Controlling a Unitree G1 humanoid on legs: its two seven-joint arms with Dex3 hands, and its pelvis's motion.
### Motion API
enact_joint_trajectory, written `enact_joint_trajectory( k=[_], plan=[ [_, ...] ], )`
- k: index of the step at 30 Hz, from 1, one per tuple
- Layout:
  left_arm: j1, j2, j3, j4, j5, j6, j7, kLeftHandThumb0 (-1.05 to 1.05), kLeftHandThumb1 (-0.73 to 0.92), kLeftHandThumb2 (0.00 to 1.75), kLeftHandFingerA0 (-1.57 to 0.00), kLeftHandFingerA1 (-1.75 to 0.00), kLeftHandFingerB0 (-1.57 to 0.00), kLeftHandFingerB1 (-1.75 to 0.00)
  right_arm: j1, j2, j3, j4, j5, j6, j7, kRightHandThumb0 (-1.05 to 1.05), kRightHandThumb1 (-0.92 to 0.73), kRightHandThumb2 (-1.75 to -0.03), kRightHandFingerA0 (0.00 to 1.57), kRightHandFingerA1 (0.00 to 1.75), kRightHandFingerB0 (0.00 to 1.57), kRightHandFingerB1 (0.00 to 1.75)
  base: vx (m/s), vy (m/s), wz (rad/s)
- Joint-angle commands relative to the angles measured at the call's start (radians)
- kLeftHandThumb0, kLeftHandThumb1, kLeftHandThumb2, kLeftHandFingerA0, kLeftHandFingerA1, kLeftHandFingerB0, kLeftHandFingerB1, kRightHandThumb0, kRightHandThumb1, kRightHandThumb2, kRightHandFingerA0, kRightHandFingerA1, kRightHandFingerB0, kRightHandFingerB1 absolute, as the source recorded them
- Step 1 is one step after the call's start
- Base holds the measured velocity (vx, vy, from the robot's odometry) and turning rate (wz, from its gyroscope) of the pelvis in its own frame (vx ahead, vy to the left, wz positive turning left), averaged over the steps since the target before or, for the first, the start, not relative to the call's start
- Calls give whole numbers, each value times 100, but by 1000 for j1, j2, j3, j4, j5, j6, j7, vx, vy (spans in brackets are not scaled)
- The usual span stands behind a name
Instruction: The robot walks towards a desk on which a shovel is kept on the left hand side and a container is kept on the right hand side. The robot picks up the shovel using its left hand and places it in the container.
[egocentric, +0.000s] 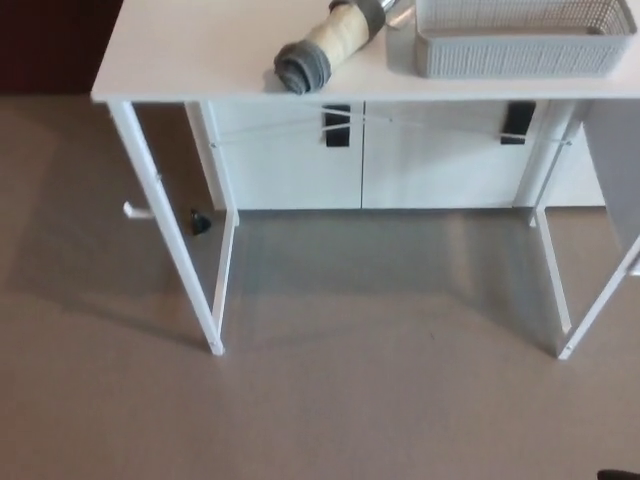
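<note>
Only a bit of the right hand is showing, so the hands' state cannot be told. The shovel (330, 45) is lying on the white desk (170, 55), grey-capped handle pointing toward the robot's left (probably so the left hand can take it), just beside the grey container (520, 50) sitting to its right. The robot is standing well short of the desk

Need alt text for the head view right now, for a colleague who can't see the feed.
A white desk fills the top of the head view, with a shovel's cream and grey handle lying on it just left of a grey mesh container. Below are the desk's white legs, white cabinet doors behind, and grey-brown floor. Only a bit of the robot's right hand shows.
</note>
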Motion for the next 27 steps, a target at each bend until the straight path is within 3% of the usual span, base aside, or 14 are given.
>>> enact_joint_trajectory(
  k=[1, 2, 3, 4, 8, 9, 10, 11, 12, 15, 21, 22, 27],
  plan=[
    [-1, 21, -4, 12, 28, -62, 30, -38, 50, 68, -37, -42, -37, -41, 3, 3, -2, 3, 9, -28, 1, -34, -44, -67, 60, 57, 40, 49, 272, 64, -19],
    [-5, 22, -7, 19, 31, -65, 33, -39, 49, 68, -37, -42, -37, -41, 6, 1, -3, -2, 9, -29, 1, -34, -44, -67, 60, 57, 40, 49, 183, 103, -23],
    [-4, 26, -9, 16, 36, -64, 36, -33, 56, 57, -42, -36, -39, -34, 9, 2, -1, -8, 8, -29, 1, -34, -45, -67, 59, 56, 40, 48, 258, 130, -18],
    [-3, 27, -11, 14, 40, -64, 38, -40, 49, 68, -37, -42, -37, -41, 2, 0, -1, 7, 7, -34, 2, -35, -45, -67, 59, 56, 40, 48, 304, 133, -12],
    [-7, 31, -19, 15, 52, -67, 50, -40, 49, 69, -38, -43, -37, -42, -5, -3, 1, 13, 0, -31, -2, -35, -45, -67, 59, 55, 39, 48, 433, 214, -11],
    [-7, 32, -22, 13, 56, -67, 56, -34, 56, 58, -45, -36, -40, -34, -1, 1, 0, 3, 1, -20, -7, -34, -46, -67, 60, 54, 40, 47, 363, 197, -2],
    [-6, 32, -25, 11, 60, -66, 63, -41, 47, 70, -40, -44, -37, -43, -2, 1, 0, 1, 1, -16, -8, -34, -45, -67, 60, 54, 40, 47, 300, 173, 16],
    [-6, 33, -26, 11, 61, -66, 65, -41, 47, 70, -40, -44, -37, -43, -2, 1, 0, 1, 1, -16, -8, -34, -45, -67, 60, 54, 40, 47, 254, 156, 2],
    [-5, 32, -27, 8, 62, -65, 68, -33, 56, 58, -45, -36, -40, -34, -4, 0, 1, -1, 0, -15, -7, -34, -46, -68, 59, 55, 39, 48, 231, 136, 7],
    [-2, 31, -31, 1, 59, -60, 71, -32, 56, 58, -45, -36, -40, -34, -6, -4, 3, 3, -1, -33, 1, -35, -46, -68, 60, 56, 39, 48, 236, 86, 11],
    [-17, 37, -39, 3, 77, -66, 89, -34, 56, 58, -47, -37, -42, -34, -34, 1, 0, 16, 1, -12, -9, -34, -45, -68, 62, 56, 40, 48, 250, -79, 0],
    [-16, 37, -37, 0, 72, -64, 86, -34, 56, 58, -47, -36, -42, -34, -38, 3, -1, 19, 5, -16, -5, -26, -53, -55, 67, 50, 44, 42, 330, -397, 40],
    [-10, 40, -45, -20, 82, -46, 93, -35, 56, 57, -47, -36, -42, -34, -41, 1, -4, 20, 14, -22, 6, -26, -54, -55, 66, 52, 44, 43, 211, -189, 6]
  ],
)
